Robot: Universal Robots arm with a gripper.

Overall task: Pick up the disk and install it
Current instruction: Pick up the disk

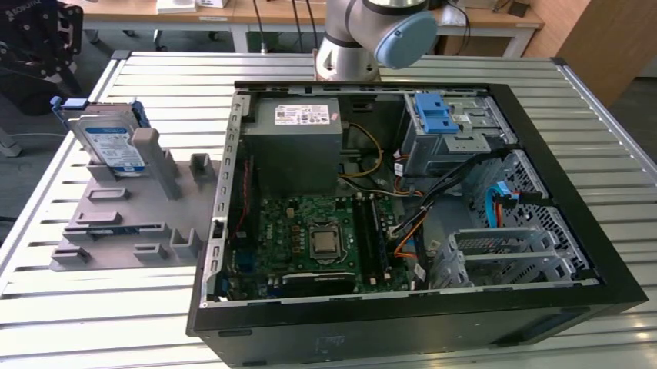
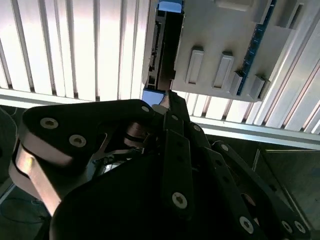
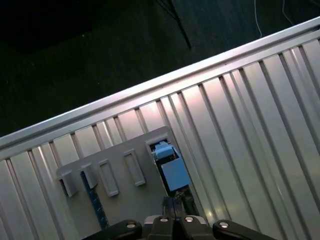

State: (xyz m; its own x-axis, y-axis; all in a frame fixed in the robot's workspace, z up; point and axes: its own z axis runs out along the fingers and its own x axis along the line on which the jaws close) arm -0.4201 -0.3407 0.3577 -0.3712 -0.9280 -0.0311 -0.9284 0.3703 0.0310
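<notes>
The disk (image 1: 111,142) stands on edge in a slot at the far end of a grey holder (image 1: 123,223), on the exterior view's left. It is silver with a white-and-blue label and blue rails. Seen from above in the first wrist view, the disk (image 3: 171,167) shows its blue top edge in the holder (image 3: 132,200). My gripper (image 3: 175,201) hangs above it with its fingers together and nothing between them. In the second wrist view the gripper (image 2: 168,100) points at the near end of the disk (image 2: 162,47), apart from it.
An open black computer case (image 1: 411,327) lies on the slatted metal table (image 1: 113,307), to the exterior view's right of the holder. Inside are a grey power-supply box (image 1: 298,142), a motherboard (image 1: 308,238) and a drive cage with a blue latch (image 1: 435,115). The arm's base (image 1: 355,46) stands behind the case.
</notes>
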